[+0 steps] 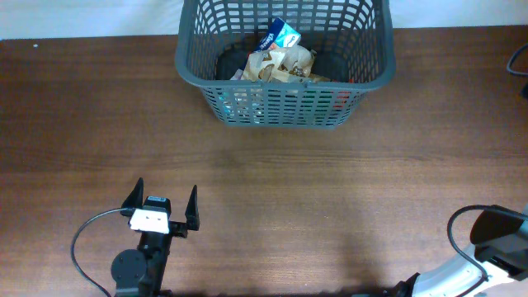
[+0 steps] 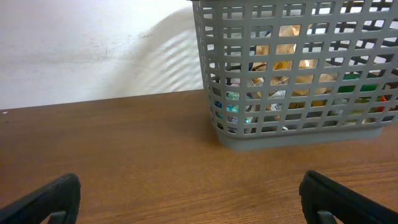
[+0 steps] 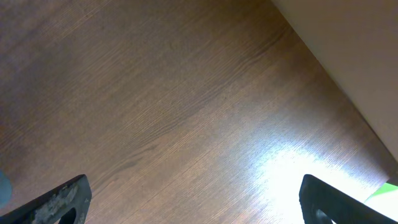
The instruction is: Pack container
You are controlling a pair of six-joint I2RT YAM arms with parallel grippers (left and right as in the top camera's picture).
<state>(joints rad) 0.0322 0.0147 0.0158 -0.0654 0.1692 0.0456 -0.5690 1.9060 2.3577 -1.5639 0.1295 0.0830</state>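
Note:
The dark grey lattice container (image 1: 285, 106) stands at the far middle of the wooden table, holding several packets, among them a blue-and-white one (image 1: 280, 35) and crumpled tan ones (image 1: 280, 64). In the left wrist view the container (image 2: 298, 134) is ahead to the right, with colourful packets showing through its slots. My left gripper (image 1: 162, 205) is open and empty near the front left, well short of the container; its fingers frame bare table (image 2: 189, 202). My right gripper (image 3: 193, 202) is open and empty over bare wood; overhead only its arm shows at the front right corner.
A white wall (image 2: 93, 50) rises behind the table's far edge. The table's edge (image 3: 336, 87) runs diagonally through the right wrist view, with glare on the wood beside it. A dark cable (image 1: 520, 59) lies at the right edge.

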